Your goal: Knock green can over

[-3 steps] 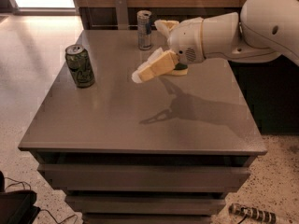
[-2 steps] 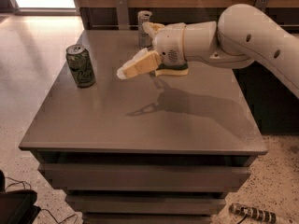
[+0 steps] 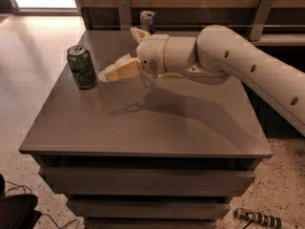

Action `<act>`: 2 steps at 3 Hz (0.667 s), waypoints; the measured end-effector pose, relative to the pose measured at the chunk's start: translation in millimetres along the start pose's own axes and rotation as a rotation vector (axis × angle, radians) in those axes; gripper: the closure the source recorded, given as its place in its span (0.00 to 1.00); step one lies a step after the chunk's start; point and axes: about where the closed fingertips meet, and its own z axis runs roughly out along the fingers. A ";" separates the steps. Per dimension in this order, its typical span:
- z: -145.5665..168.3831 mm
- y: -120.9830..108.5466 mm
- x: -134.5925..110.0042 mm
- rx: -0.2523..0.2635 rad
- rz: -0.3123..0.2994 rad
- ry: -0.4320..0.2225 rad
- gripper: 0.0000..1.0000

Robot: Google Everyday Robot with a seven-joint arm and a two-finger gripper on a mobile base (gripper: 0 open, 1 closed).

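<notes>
The green can [image 3: 82, 67] stands upright on the table [image 3: 143, 142], in the 10 o'clock sector of the top, near the left edge. Its position and attitude are unchanged from both earlier frames. The claw [image 3: 117, 53] is over the table at 3 o'clock from the can, carried by the arm [image 3: 248, 66], which enters from the right. The claw is spread wide. The lower finger [image 3: 119, 70] points toward 9 o'clock and the upper finger [image 3: 139, 33] points toward 11 o'clock. Compared with the earlier frames, the claw has travelled toward 9 o'clock. The gap between the lower finger and the can, clearly visible before, is now almost gone. The fingertip is just beside the can's right wall at about mid-height, and it cannot be told whether they touch. The arm's shadow [image 3: 157, 104] on the table has shifted toward 9 o'clock with it. A slimmer silver-and-blue can [image 3: 147, 20] stands upright at the 12 o'clock edge of the table, behind the claw and unmoved.
</notes>
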 end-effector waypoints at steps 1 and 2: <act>24.7 11.1 4.0 -0.006 0.025 -0.009 0.00; 48.7 15.5 9.3 -0.014 0.046 0.014 0.00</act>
